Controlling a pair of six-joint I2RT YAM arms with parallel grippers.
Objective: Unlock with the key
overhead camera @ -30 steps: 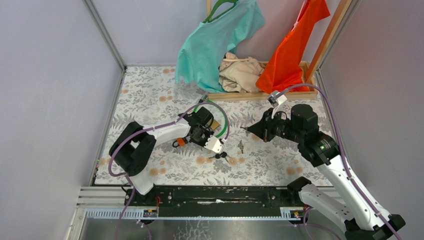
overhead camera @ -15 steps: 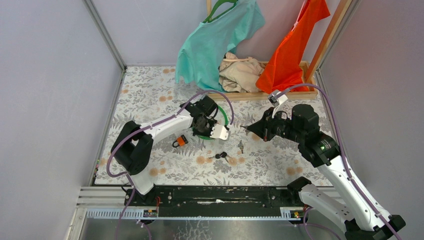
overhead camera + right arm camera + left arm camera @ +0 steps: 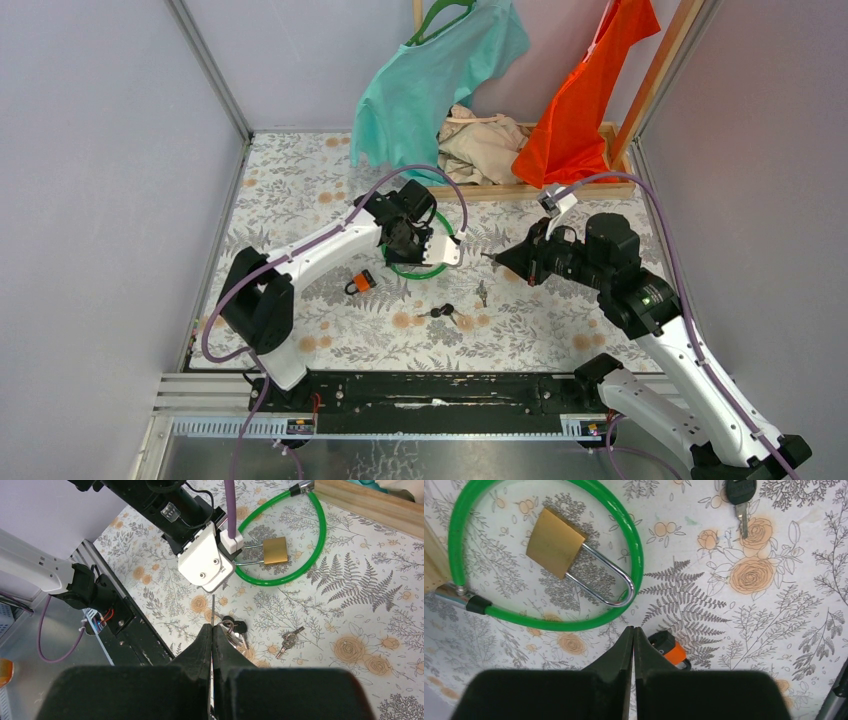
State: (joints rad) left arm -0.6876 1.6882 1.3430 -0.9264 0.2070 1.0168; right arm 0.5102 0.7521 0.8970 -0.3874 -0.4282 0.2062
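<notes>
Floral table [image 3: 300, 200], read left to right. A small orange padlock [image 3: 362, 282] lies flat, apart from the other locks. The left gripper [image 3: 633, 630] hangs over the table with its fingers pressed together and nothing between them; in its wrist view the orange padlock shows just beside the tips. Past those tips lies the green cable lock [image 3: 638, 555], curled in a loop, one metal end toward the wooden frame [image 3: 520, 190] at the back. Inside the loop sits the brass padlock [image 3: 555, 542], flat, shackle closed, curve of the shackle touching or nearly touching the cable. Nearer the arm bases, the black-headed key bunch [image 3: 445, 313] lies loose on the table. Just right of it a small silver key [image 3: 481, 293] lies on its own. The right gripper [image 3: 212, 627] is held above the keys, fingers closed, a thin sliver [image 3: 212, 610] standing out from between the tips; edge-on, cannot tell what it is.
</notes>
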